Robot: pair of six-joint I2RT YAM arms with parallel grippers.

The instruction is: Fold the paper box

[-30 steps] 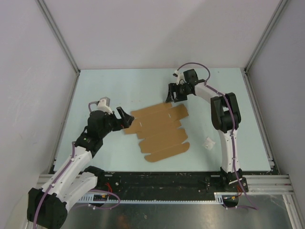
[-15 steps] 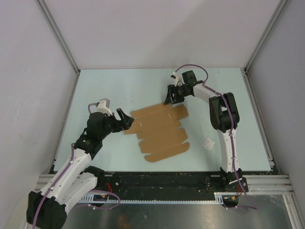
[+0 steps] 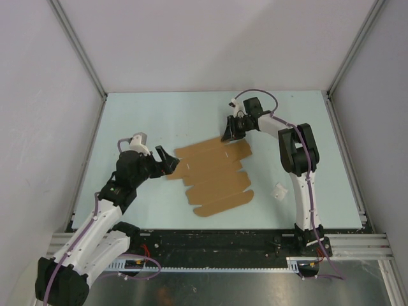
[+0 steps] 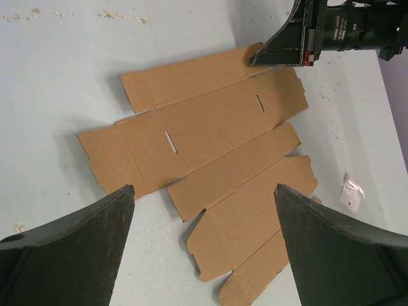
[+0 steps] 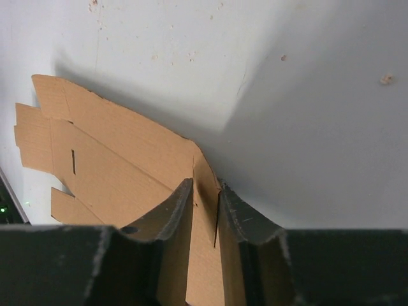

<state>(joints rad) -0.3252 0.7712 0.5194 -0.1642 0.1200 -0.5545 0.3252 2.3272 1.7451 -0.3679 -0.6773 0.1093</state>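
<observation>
The paper box (image 3: pixel 213 172) lies flat in the middle of the table as an unfolded brown cardboard sheet of panels and rounded tabs. My right gripper (image 3: pixel 228 135) is down at its far right corner. In the right wrist view the jaws (image 5: pixel 204 185) are drawn in on the raised corner flap of the sheet (image 5: pixel 115 159). My left gripper (image 3: pixel 167 159) hovers open just left of the sheet's near-left tabs and touches nothing. Its wrist view looks down on the sheet (image 4: pixel 210 140) between the wide-apart fingers (image 4: pixel 203 189), with the right gripper (image 4: pixel 280 54) at the far corner.
A small white wad of paper (image 3: pixel 278 191) lies right of the sheet near the right arm's base and shows in the left wrist view (image 4: pixel 349 194). Grey walls with metal rails (image 3: pixel 83 60) bound the table on three sides. Crumbs dot the far table.
The right gripper has stayed at the sheet's far right corner and its jaws have closed in on the flap. The left arm has barely moved and stays open.
</observation>
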